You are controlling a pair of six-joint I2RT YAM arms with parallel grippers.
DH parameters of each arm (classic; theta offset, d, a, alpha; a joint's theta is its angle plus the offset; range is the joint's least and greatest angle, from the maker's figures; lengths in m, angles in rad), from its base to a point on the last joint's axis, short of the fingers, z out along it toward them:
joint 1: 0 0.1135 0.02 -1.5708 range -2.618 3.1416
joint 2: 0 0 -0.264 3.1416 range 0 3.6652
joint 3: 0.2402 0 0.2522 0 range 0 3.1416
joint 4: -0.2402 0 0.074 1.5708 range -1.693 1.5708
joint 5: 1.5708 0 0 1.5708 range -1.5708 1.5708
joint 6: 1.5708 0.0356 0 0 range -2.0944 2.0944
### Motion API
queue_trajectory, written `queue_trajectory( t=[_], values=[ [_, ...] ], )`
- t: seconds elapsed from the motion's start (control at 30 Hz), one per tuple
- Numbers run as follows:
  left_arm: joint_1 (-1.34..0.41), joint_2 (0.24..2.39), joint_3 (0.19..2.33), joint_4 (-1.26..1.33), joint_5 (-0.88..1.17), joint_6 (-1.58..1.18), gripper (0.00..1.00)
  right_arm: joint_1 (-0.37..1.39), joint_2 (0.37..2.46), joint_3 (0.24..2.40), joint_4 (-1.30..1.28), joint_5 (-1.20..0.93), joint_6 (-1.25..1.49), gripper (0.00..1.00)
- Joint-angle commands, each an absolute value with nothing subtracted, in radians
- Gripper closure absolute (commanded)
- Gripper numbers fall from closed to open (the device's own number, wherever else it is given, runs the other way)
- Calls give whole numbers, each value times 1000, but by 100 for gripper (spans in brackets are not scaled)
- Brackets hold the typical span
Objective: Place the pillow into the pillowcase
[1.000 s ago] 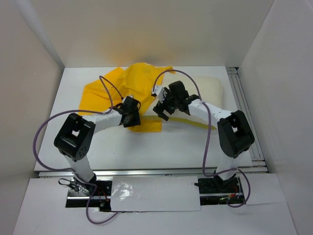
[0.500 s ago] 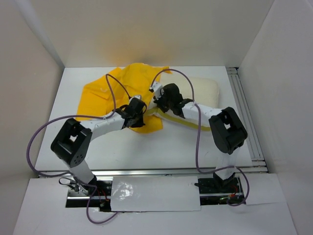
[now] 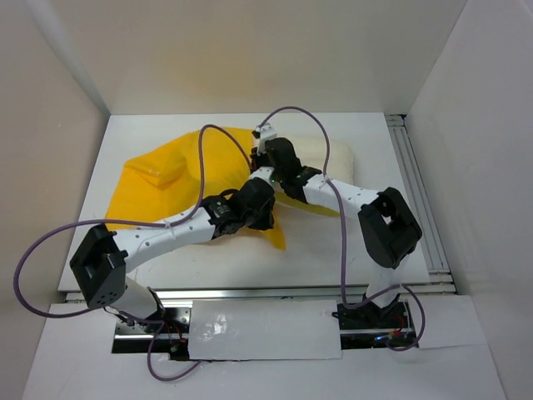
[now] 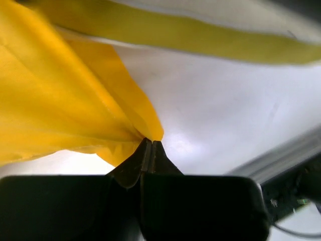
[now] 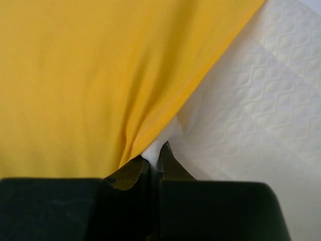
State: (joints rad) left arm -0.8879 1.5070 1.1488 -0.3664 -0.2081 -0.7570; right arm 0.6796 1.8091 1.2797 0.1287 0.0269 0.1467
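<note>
White table (image 3: 233, 262) inside white enclosure walls (image 3: 250, 58); metal rail (image 3: 410, 162) along the 3 o'clock edge. Pillowcase (image 3: 158, 187) lies centre-left, long axis roughly 9–3, one corner pointing to 5 o'clock. Pillow (image 3: 346, 162) sits at 1 o'clock, partly under the right arm. Left gripper (image 4: 150, 145) is clamped on pillowcase fabric. Right gripper (image 5: 156, 155) is pinched closed on the pillowcase edge, against the pillow.

Top view: the left arm (image 3: 166, 235) and right arm (image 3: 350, 196) slant inward and meet at mid-table, their purple cables (image 3: 293, 108) looping above, barring the centre; the pillowcase (image 3: 158, 179) covers the left-centre, the pillow (image 3: 341, 158) lies behind the right arm. Bare table (image 3: 308, 258) lies open along the near edge between the arms and in the far strip before the back wall (image 3: 250, 58); side walls (image 3: 50, 142) close both flanks.
</note>
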Motion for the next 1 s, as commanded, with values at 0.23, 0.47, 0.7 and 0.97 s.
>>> queue_trajectory(
  t=[0.23,0.47,0.7,0.97],
  values=[
    [-1003,1480,1108,-311,49,-811,53,676,1680,976,465,-449,308,72],
    [-1003,1368,1153,-538,-78,-788,7,603,1484,1025,146,-355,161,6],
    [-769,1419,1376,-770,-236,-758,0,485,1407,1107,-31,-201,34,0],
    [-566,1837,1875,-834,-259,-474,1,325,1698,1423,-146,-444,-157,0]
  ],
)
